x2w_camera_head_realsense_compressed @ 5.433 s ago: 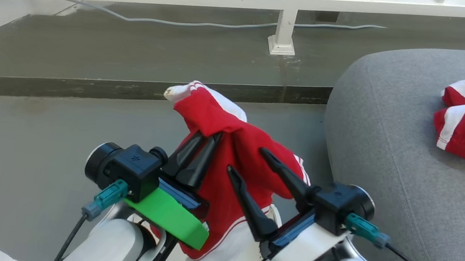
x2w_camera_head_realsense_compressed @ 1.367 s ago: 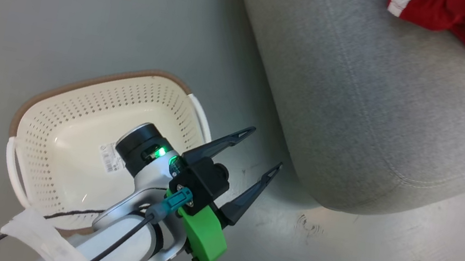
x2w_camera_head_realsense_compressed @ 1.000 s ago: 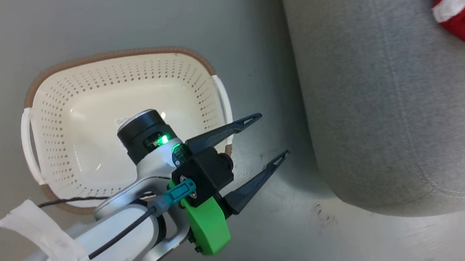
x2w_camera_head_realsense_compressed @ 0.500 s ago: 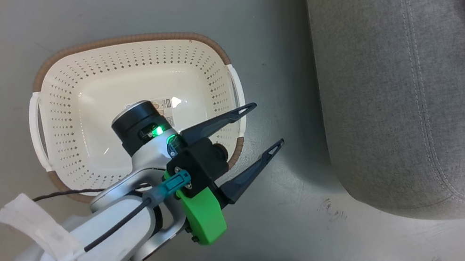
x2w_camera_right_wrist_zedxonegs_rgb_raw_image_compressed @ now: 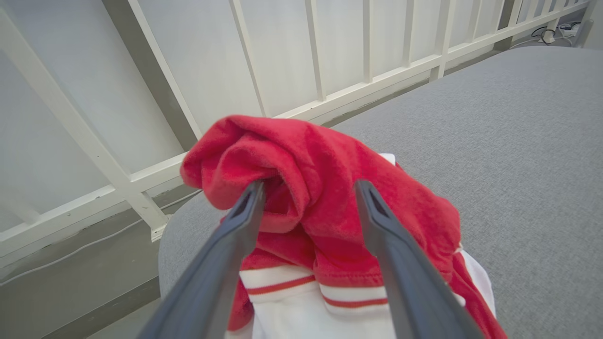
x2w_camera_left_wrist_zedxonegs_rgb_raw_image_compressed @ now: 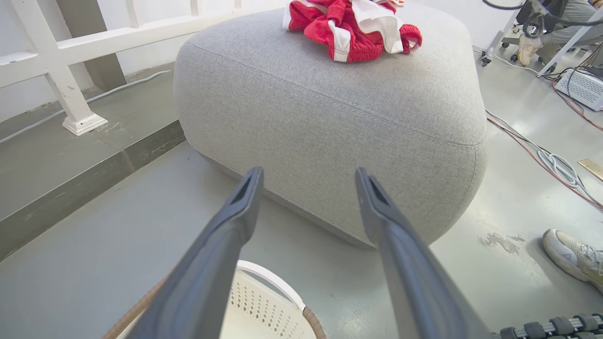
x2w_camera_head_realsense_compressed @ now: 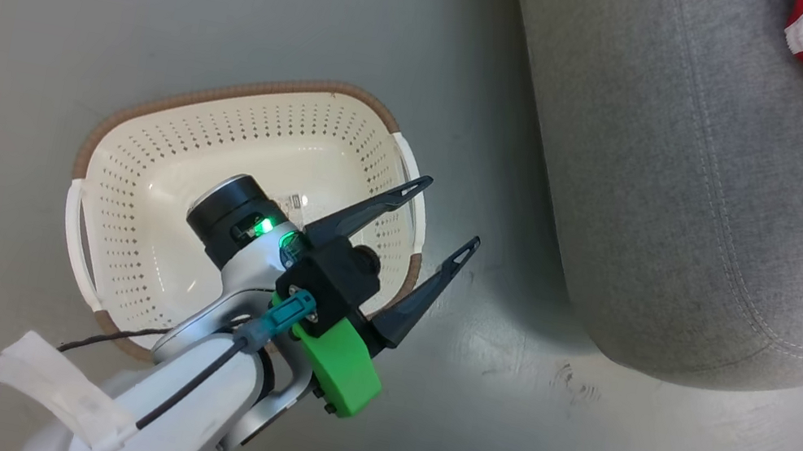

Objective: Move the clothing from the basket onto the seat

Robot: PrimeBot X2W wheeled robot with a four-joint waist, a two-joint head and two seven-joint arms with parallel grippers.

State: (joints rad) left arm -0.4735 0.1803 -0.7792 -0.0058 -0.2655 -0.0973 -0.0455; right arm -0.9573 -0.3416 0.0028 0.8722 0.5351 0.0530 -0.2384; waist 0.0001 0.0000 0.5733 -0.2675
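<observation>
Right claw [x2w_camera_right_wrist_zedxonegs_rgb_raw_image_compressed: 308, 188], spread, straddles the clothing [x2w_camera_right_wrist_zedxonegs_rgb_raw_image_compressed: 325, 155] heaped on the seat [x2w_camera_right_wrist_zedxonegs_rgb_raw_image_compressed: 518, 141], fabric between its fingers [x2w_camera_right_wrist_zedxonegs_rgb_raw_image_compressed: 226, 245]; backing out should clear it. Left claw [x2w_camera_head_realsense_compressed: 447, 211], spread, hovers above the basket [x2w_camera_head_realsense_compressed: 157, 158] rim, lower left.

The clothing [x2w_camera_right_wrist_zedxonegs_rgb_raw_image_compressed: 320, 197] is bright red with white panels and red-striped white bands, the seat [x2w_camera_head_realsense_compressed: 705, 188] grey woven, the basket [x2w_camera_head_realsense_compressed: 157, 158] cream, dotted with holes, its rim seemingly braided brown.

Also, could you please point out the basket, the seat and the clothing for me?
basket [x2w_camera_head_realsense_compressed: 125, 222], head view, perforated inner wall.
seat [x2w_camera_left_wrist_zedxonegs_rgb_raw_image_compressed: 330, 132], left wrist view, bare grey side.
clothing [x2w_camera_right_wrist_zedxonegs_rgb_raw_image_compressed: 308, 188], right wrist view, upper red fold.
</observation>
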